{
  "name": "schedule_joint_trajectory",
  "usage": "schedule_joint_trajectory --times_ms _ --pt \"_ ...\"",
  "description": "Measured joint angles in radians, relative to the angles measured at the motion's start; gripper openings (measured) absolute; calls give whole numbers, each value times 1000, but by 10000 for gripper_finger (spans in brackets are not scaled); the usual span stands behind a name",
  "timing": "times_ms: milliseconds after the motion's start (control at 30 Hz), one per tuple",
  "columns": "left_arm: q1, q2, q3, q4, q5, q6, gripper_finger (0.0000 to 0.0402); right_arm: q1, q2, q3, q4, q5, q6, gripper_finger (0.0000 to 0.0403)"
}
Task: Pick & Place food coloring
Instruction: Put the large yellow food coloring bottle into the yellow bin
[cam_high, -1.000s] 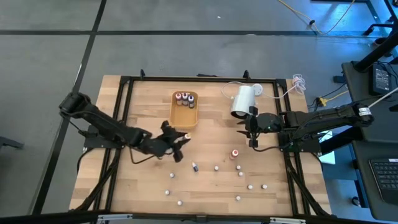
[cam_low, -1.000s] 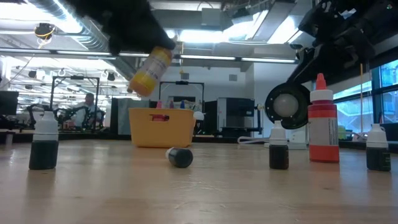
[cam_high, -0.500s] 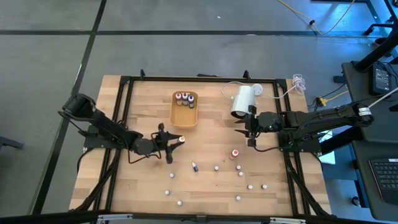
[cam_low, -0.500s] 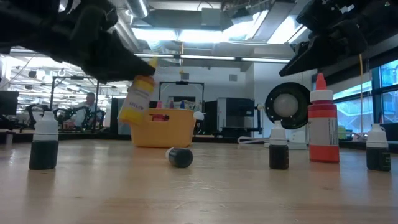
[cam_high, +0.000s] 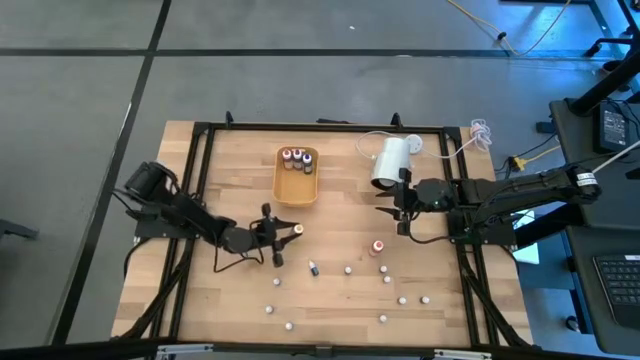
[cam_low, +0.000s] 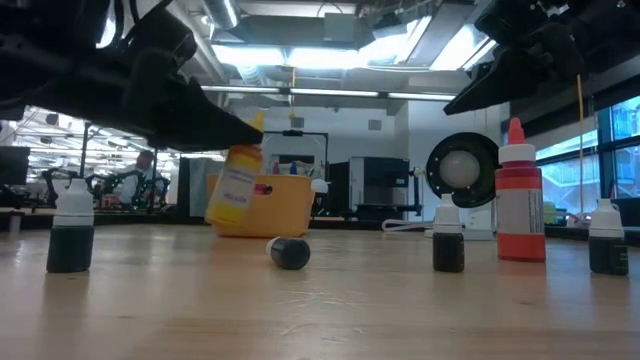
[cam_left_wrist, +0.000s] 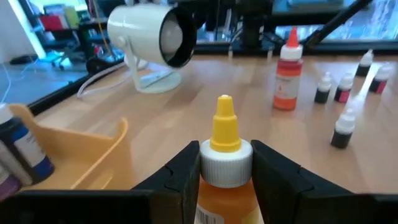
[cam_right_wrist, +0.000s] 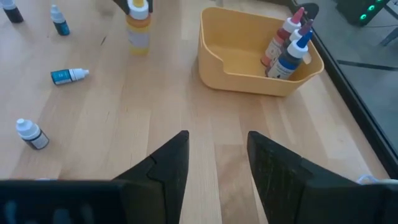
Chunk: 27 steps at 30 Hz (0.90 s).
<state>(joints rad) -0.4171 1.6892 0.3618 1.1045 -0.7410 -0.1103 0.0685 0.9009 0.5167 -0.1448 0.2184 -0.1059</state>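
My left gripper is shut on a yellow food coloring bottle with a yellow tip, just near of the orange tray. A few bottles stand in that tray. Several tiny bottles stand scattered on the near half of the table, among them a red one. A dark one lies on its side. My right gripper hangs open over the table's right middle, near the white cylinder. My left gripper pinches the yellow bottle between its two fingers at the white collar under the yellow tip, one finger on each side. The bottle hangs slightly tilted, its base low over the table; whether it touches the wood I cannot tell.
The white cylinder on its stand, with a white cord, lies by the table's far right part. A black frame runs around the tabletop. Bare wood lies between the tray and the scattered bottles.
My left gripper has gone down toward the table with the yellow bottle, which has sunk from well above the tray's rim to just over the wood and now stands more upright.
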Motion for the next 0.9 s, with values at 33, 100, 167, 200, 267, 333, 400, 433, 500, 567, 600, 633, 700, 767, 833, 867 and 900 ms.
schedule_joint_trajectory --times_ms 33,100,167,200,267,333,400,433,500,567,600,633,700,767,833,867,900 --pt "0 24 0 42 0 13 116 0 0 0 0 0 0 165" --pt "1 75 0 123 0 27 117 0 0 0 0 0 0 165" --pt "9 125 0 204 3 28 121 0 0 0 0 0 0 165" --pt "13 148 0 242 2 28 123 0 0 0 0 0 0 165" --pt "22 192 0 297 4 28 124 0 0 0 0 0 0 165" --pt "33 227 0 346 29 28 123 0 0 0 0 0 0 165" --pt "44 254 0 388 53 29 121 0 0 0 -1 0 0 165" --pt "49 264 0 401 63 31 121 0 0 0 -1 0 0 165" --pt "58 276 0 413 73 31 122 0 0 0 -1 0 0 165" --pt "64 280 1 416 80 30 128 0 0 0 -1 0 0 165" --pt "66 280 1 416 80 30 132 0 0 0 -1 0 0 165" --pt "67 280 1 415 80 30 135 0 0 0 -1 0 0 165" --pt "67 280 1 415 79 29 142 0 0 0 -1 0 0 165" --pt "66 280 1 413 79 26 147 0 0 0 -1 0 0 165" --pt "67 280 1 411 78 20 148 0 0 0 -1 0 0 165" --pt "67 280 1 411 78 20 148 0 0 0 -1 0 0 165" --pt "66 280 1 411 78 20 147 0 0 0 -1 0 0 165"
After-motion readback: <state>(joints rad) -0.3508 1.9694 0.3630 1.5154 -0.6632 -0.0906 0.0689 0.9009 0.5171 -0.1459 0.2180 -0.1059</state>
